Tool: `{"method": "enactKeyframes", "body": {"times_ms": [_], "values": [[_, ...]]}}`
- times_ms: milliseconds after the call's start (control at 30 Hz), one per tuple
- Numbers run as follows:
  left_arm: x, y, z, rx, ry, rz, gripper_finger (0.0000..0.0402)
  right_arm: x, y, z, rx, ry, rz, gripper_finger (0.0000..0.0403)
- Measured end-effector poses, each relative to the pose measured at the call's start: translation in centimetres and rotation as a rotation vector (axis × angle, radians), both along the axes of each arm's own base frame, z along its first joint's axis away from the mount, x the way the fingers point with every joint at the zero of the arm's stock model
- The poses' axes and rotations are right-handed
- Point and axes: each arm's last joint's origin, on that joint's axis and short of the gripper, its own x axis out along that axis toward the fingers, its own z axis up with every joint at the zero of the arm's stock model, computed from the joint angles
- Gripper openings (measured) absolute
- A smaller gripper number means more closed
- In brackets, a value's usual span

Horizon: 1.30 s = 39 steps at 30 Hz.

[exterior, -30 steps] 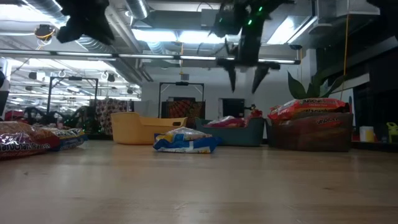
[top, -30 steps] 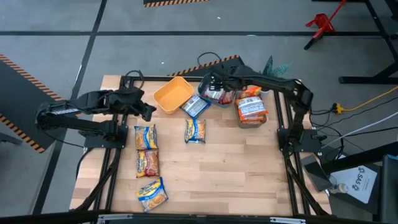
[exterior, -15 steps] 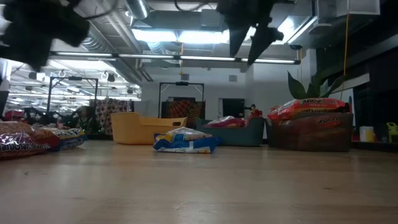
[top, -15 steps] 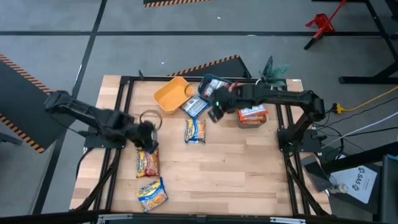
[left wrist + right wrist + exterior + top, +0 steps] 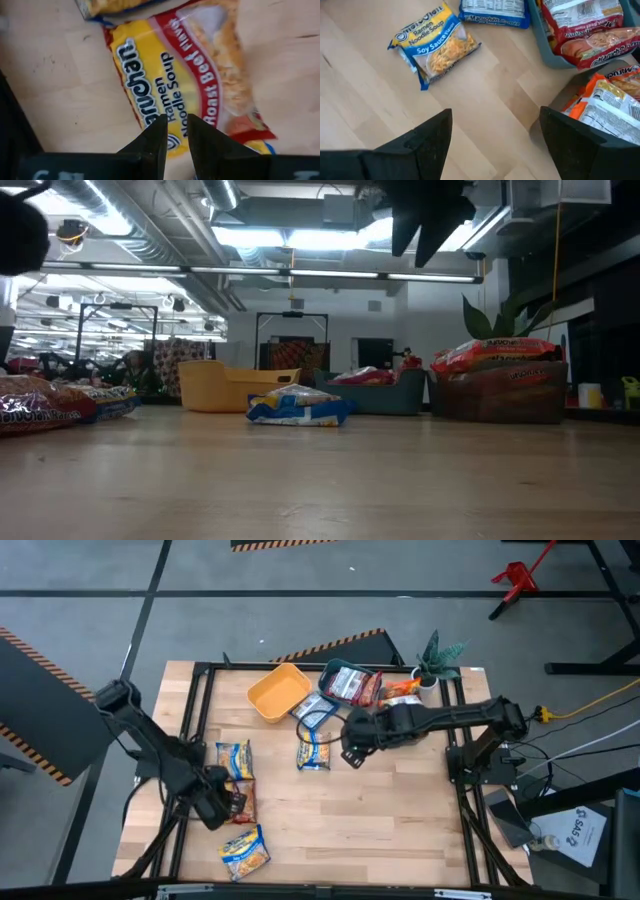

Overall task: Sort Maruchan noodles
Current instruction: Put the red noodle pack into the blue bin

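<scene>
The left gripper (image 5: 225, 808) is hovering at lower left of the high view over a Roast Beef packet (image 5: 185, 75), jaws nearly closed and holding nothing. The packet is lying flat, long axis up-down in that view. It looks light, crinkly and slippery (noodles inside brittle), so pinching across its short sides seems best. The right gripper (image 5: 350, 745), jaws wide and empty, is hanging near the Soy Sauce packet (image 5: 432, 47) mid-table.
</scene>
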Motion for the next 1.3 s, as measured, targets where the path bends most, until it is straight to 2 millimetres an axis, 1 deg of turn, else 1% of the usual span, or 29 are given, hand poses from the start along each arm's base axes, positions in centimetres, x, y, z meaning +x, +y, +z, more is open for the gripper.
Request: {"method": "enactKeyframes", "body": {"times_ms": [100, 200, 300, 400, 533, 633, 667, 733, 800, 867, 933, 1000, 1033, 1100, 1167, 1300], "values": [[0.6, -0.7, -1.2, 0.025, 0.021, 0.024, 0.0069, -0.1, 0.5, 0.0, -0.007, -0.001, 0.015, 0.0285], [1.6, -1.1, -2.2, 0.034, 0.002, 0.044, 0.0069, -0.2, 0.9, 0.0, -0.010, 0.013, 0.026, 0.0285], [3.4, -1.6, -2.6, 0.005, -0.136, 0.086, 0.0069, -0.4, 1.5, -0.1, -0.011, 0.025, 0.042, 0.0285], [5.4, -1.7, -2.7, 0.002, -0.296, 0.111, 0.0069, -0.8, 2.0, -0.1, -0.015, 0.051, 0.056, 0.0285], [8.5, -0.7, -2.2, 0.021, -0.504, 0.121, 0.0069, -1.2, 2.8, 0.0, -0.020, 0.057, 0.062, 0.0285], [10.7, 0.9, -1.5, 0.055, -0.617, 0.090, 0.0069, -1.2, 3.3, 0.0, -0.031, 0.043, 0.052, 0.0285], [11.3, 1.5, -1.1, 0.062, -0.644, 0.080, 0.0069, -1.2, 3.3, 0.0, -0.027, 0.036, 0.045, 0.0285], [11.6, 2.5, 0.0, 0.062, -0.654, 0.059, 0.0069, -1.2, 3.6, 0.0, -0.023, 0.023, 0.043, 0.0285], [11.3, 2.9, 1.3, 0.045, -0.639, 0.046, 0.0069, -1.0, 3.7, 0.1, -0.024, -0.002, 0.042, 0.0285], [10.1, 2.9, 2.1, 0.044, -0.604, 0.030, 0.0069, -0.7, 3.9, 0.2, 0.001, -0.034, 0.045, 0.0285], [8.9, 2.3, 2.9, 0.010, -0.597, 0.005, 0.0069, -0.3, 4.0, 0.3, 0.023, -0.079, 0.040, 0.0285], [7.3, 1.4, 3.2, -0.021, -0.586, -0.013, 0.0069, 0.1, 4.3, 0.4, 0.040, -0.128, 0.025, 0.0285], [6.5, 1.0, 3.0, -0.029, -0.574, -0.014, 0.0069, 0.4, 4.3, 0.4, 0.050, -0.154, 0.014, 0.0285], [4.7, 0.3, 1.9, -0.031, -0.536, 0.009, 0.0069, 0.6, 4.8, 0.3, 0.074, -0.192, -0.014, 0.0285], [3.4, -0.3, 0.8, -0.038, -0.557, 0.057, 0.0069, 1.1, 5.2, -0.3, 0.109, -0.257, -0.047, 0.0285], [1.4, -0.9, -1.5, -0.056, -0.626, 0.105, 0.0069, 1.9, 6.5, -2.8, 0.223, -0.350, -0.094, 0.0285]]}}
